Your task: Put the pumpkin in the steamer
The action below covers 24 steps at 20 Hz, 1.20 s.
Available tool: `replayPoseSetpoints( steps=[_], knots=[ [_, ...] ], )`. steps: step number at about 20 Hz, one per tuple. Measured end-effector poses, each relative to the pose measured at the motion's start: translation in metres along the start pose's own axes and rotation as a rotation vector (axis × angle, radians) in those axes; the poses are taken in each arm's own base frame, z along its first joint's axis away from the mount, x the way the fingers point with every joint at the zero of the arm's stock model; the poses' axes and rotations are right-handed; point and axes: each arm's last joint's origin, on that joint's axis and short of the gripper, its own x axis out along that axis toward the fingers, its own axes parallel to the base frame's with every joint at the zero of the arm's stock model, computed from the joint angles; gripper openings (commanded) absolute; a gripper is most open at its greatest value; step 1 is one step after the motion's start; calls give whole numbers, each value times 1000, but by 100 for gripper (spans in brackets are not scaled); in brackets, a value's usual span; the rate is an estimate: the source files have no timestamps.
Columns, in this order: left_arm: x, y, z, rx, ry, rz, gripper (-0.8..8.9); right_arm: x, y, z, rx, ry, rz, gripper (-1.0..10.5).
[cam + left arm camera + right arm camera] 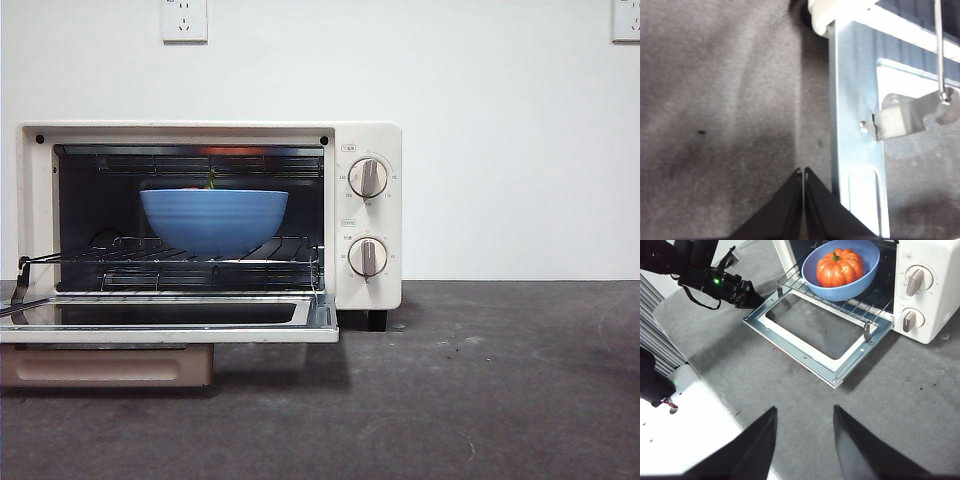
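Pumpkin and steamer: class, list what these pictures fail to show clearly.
- Pumpkin: front view shows only its stem; the blue bowl hides the rest.
- Steamer knob markings: too small in every view.
- Steamer door: left wrist view cuts it at the edge.

Looks like robot test lab, not home kitchen: bare white wall [500, 150] with sockets [184, 19], grey felt-covered table [480, 390], lone steamer [368, 140], cabled black robot arm [700, 275] alongside.
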Motion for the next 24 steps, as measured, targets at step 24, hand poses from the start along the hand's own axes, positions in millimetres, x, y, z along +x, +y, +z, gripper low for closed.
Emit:
replayPoseSetpoints(
  steps=[24],
  knots=[
    [-12,-19,40,-11,-244,-512,14,0,0,0,1,-2,0,182]
  ],
)
